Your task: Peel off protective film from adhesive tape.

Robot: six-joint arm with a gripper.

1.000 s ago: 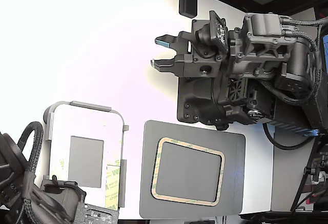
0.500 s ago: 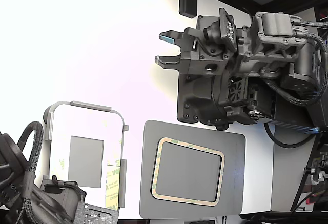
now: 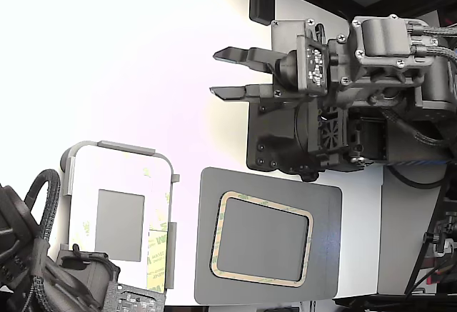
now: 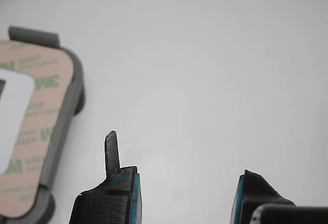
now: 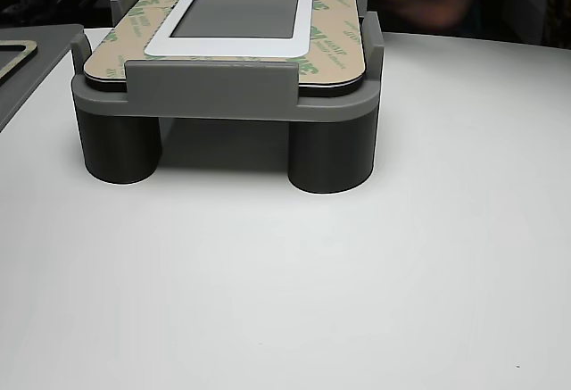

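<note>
Dark gripper with blue-edged fingertips, jaws parted, nothing between. Beyond it, plain white table surface. At one edge, grey rounded-corner fixture carrying tan liner strip with green print.

Pale-yellow, green-printed protective film lies flat, covering the adhesive tape.

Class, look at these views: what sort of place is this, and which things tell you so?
Probably a robot assembly test bench: a grey fixture holds a white plate edged with liner-covered tape, a dark grey plate lies on the white table, and the tool hangs open.
</note>
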